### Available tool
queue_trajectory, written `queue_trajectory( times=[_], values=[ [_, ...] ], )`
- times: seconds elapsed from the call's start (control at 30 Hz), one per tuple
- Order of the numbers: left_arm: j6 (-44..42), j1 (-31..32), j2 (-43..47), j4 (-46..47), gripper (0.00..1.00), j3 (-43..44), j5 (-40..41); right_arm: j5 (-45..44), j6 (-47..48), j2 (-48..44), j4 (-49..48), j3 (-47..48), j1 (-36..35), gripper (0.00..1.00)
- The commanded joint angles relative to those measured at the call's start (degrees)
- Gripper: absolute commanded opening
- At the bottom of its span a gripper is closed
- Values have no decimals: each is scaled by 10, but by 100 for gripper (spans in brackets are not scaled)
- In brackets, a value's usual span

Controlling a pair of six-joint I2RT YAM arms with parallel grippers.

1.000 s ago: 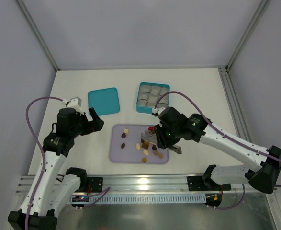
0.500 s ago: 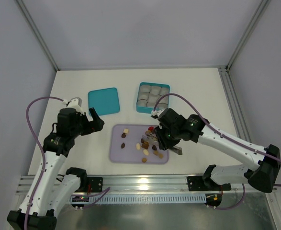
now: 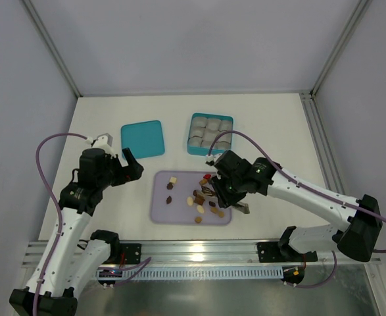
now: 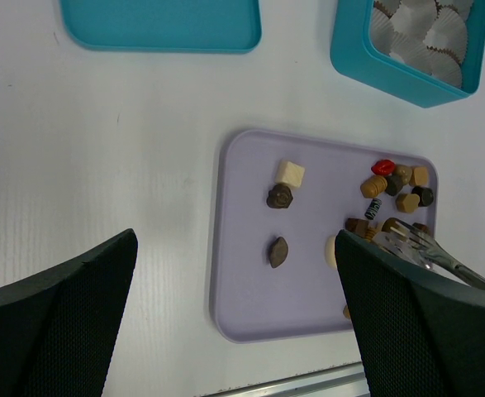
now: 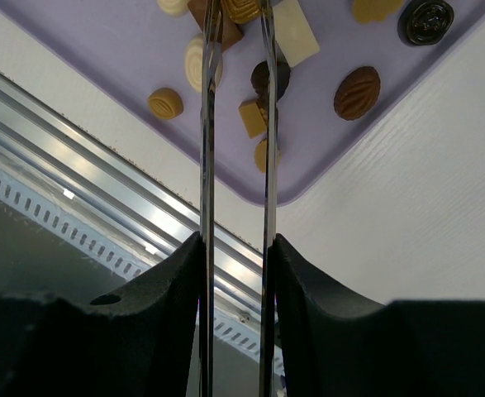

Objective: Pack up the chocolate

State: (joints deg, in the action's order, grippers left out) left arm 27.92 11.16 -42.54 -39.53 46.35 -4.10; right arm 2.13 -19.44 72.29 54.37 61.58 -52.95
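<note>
Near the near edge of the worktop (image 3: 271, 125), a lavender tray (image 3: 163, 210) carries the chocolate (image 4: 290, 174), loose and mostly on its right half, with the teal box (image 4: 349, 50) of paper cups (image 4: 424, 33) standing beyond it. The left gripper (image 3: 132, 164) hangs left of the tray, fingers wide apart and empty; the right gripper's (image 3: 220, 192) fingers are clamped on tweezers (image 5: 202, 149) whose tips reach among the pieces. Each piece looks light, hard and slippery, likely best pinched gently across its sides.
</note>
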Motion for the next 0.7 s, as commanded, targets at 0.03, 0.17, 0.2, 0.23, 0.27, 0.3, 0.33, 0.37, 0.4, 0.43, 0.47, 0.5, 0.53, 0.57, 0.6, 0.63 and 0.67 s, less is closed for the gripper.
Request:
queue_trajectory(
  times=[0.03,0.17,0.2,0.23,0.27,0.3,0.33,0.37,0.4,0.43,0.47,0.5,0.53,0.57,0.6,0.63,0.67],
  values=[
    [-1,2,2,9,100,1,7,12,9,4,-14,8,-8,40],
    [-1,2,0,8,100,1,5,10,10,7,-14,8,-8,40],
    [-1,3,1,9,100,1,5,10,10,9,-15,8,-8,40],
    [-1,2,1,8,100,1,5,10,10,12,-15,6,-8,40],
    [-1,3,1,8,100,1,4,10,10,14,-16,7,-10,40],
    [-1,2,1,8,100,1,5,9,10,15,-17,7,-9,40],
    [-1,3,0,9,100,1,5,8,9,18,-18,7,-9,40],
    [-1,4,1,8,100,1,5,5,10,19,-19,8,-9,40],
    [-1,4,1,8,100,1,5,4,8,20,-21,9,-8,39],
    [-1,4,1,8,100,1,5,0,9,22,-22,10,-9,38],
    [-1,4,2,8,100,1,5,-3,9,24,-22,12,-8,37],
    [-1,4,2,8,100,1,4,-5,9,24,-22,13,-9,37],
    [-1,4,2,8,100,1,6,-7,9,24,-22,13,-8,37],
    [-1,4,1,8,100,1,5,-7,7,24,-24,13,-9,36],
    [-1,4,2,8,100,1,6,-8,6,25,-24,16,-9,34],
    [-1,4,2,8,100,1,6,-8,7,25,-24,17,-9,34],
    [-1,4,1,8,100,1,4,-7,7,28,-24,19,-8,34]
  ],
)
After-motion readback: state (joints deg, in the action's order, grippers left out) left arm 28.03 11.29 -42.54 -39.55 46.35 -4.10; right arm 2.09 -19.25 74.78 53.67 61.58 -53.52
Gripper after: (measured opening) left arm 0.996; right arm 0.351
